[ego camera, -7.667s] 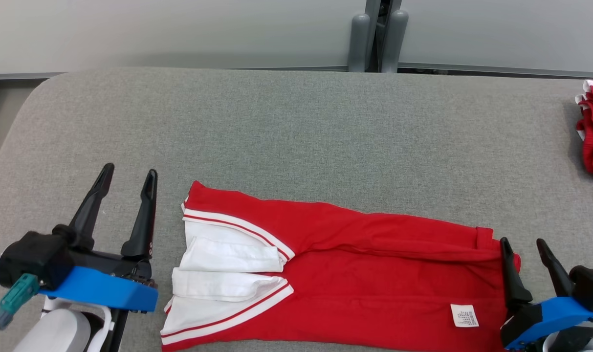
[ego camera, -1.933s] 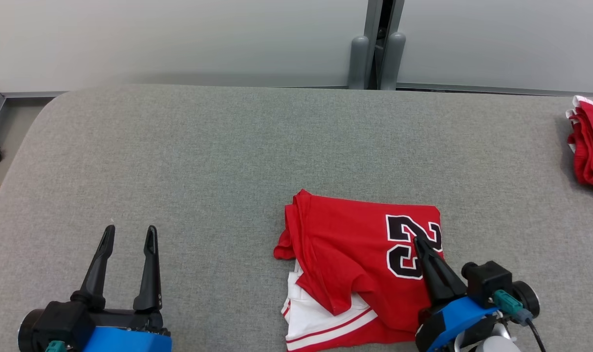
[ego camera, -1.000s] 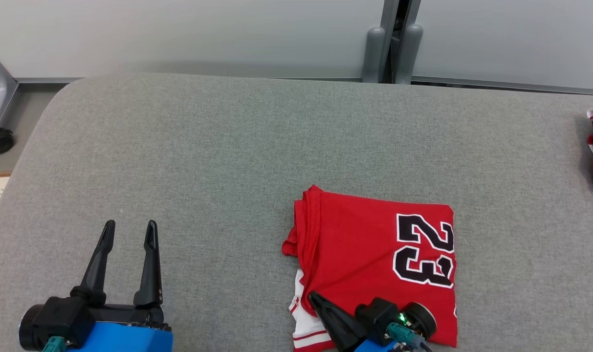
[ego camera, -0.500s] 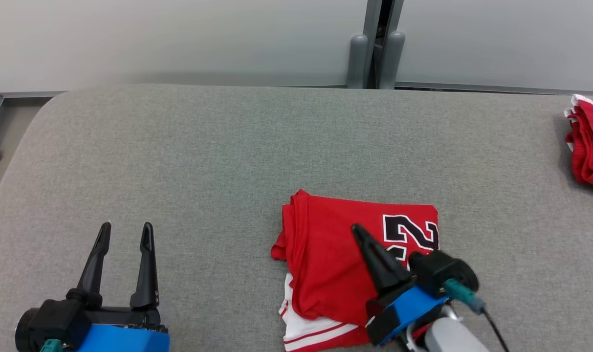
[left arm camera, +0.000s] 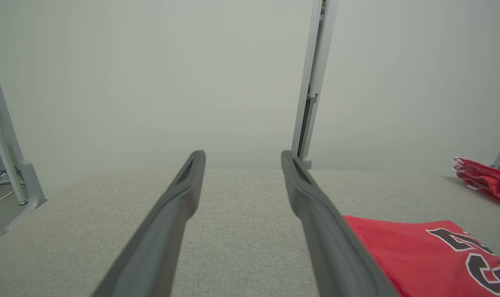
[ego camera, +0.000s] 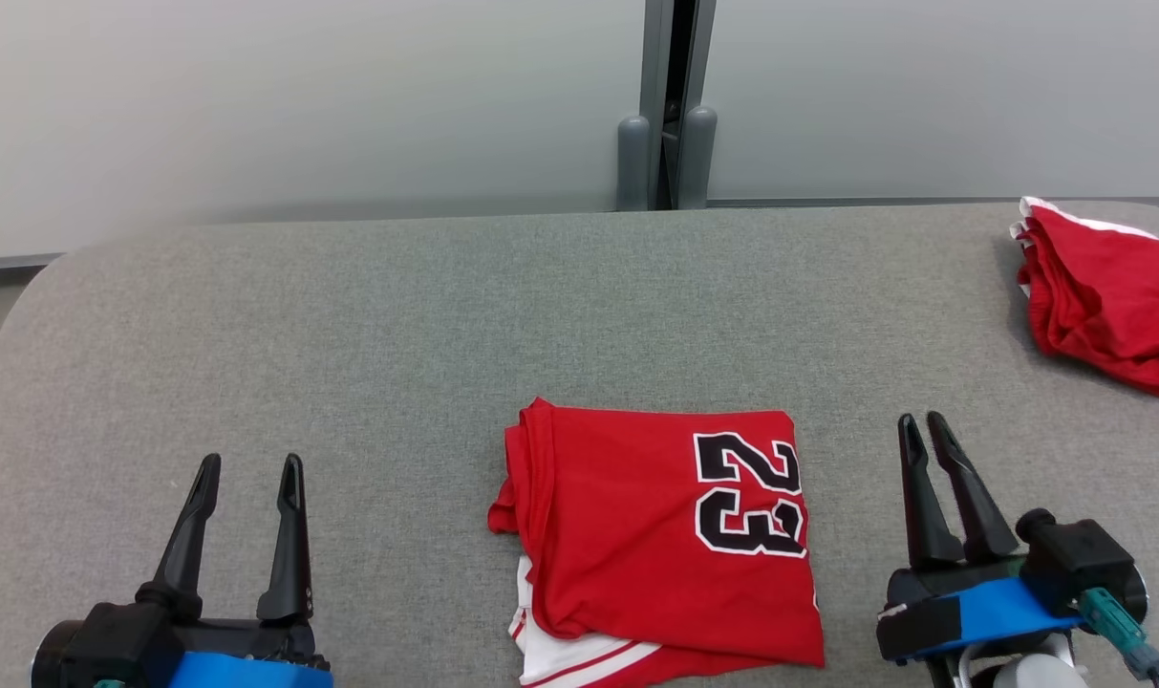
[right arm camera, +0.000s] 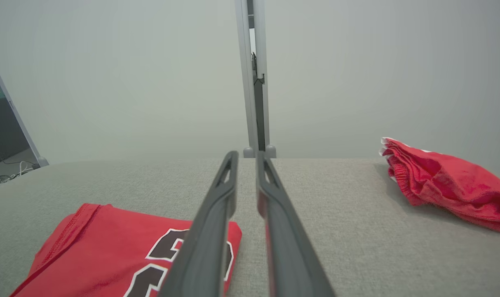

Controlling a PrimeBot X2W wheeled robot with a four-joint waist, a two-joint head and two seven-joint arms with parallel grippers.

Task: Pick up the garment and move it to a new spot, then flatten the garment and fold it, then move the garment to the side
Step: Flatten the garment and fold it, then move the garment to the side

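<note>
Red folded jersey [ego camera: 636, 545] x1, bottom edge cropped; crumpled red garment [ego camera: 1105, 287] x1, cut off right. Left gripper [ego camera: 251, 461] spread, right gripper [ego camera: 921, 418] barely parted.

Bare grey pad [ego camera: 350, 315] gives me open passage across the left half and the far side. The folded jersey [ego camera: 636, 545] lies flat at near centre. I have a wide lane between it and the left gripper [ego camera: 247, 468], a narrower one toward the right gripper [ego camera: 923, 425]. A red pile [ego camera: 1105, 306] blocks the far right corner. A post [ego camera: 668, 143] and wall [ego camera: 254, 96] close the far edge.
</note>
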